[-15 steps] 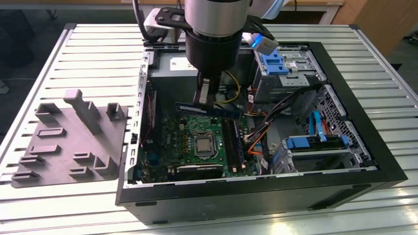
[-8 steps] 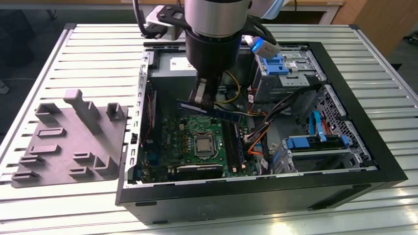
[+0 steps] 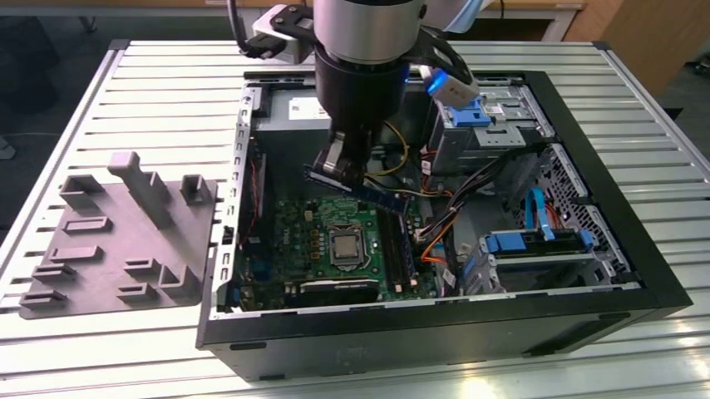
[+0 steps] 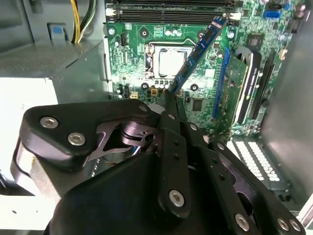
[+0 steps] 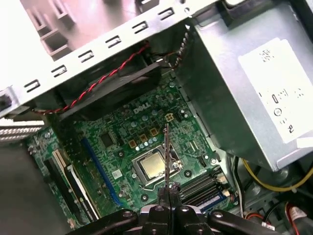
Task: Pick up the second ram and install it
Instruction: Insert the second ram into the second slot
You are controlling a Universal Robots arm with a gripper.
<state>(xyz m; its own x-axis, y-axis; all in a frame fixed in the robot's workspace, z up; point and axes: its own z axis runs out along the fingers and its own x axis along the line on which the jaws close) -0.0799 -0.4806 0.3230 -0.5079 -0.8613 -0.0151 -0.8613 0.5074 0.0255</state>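
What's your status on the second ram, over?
Gripper shut on the second ram. Ram tilted above the motherboard, not seated. Nothing seen between ram and board.

tray (image 3: 106,249): exterior view's left of case (image 3: 444,331); second ram (image 3: 383,198): over motherboard (image 3: 294,237)

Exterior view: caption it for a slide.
Gripper holds the ram above the motherboard inside the open case.

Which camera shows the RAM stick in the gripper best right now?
The second wrist view: the second ram shows its flat face, held at one end by the gripper over the motherboard. The first wrist view shows it edge-on, a thin line. The exterior view shows it slanted, partly hidden by the arm.
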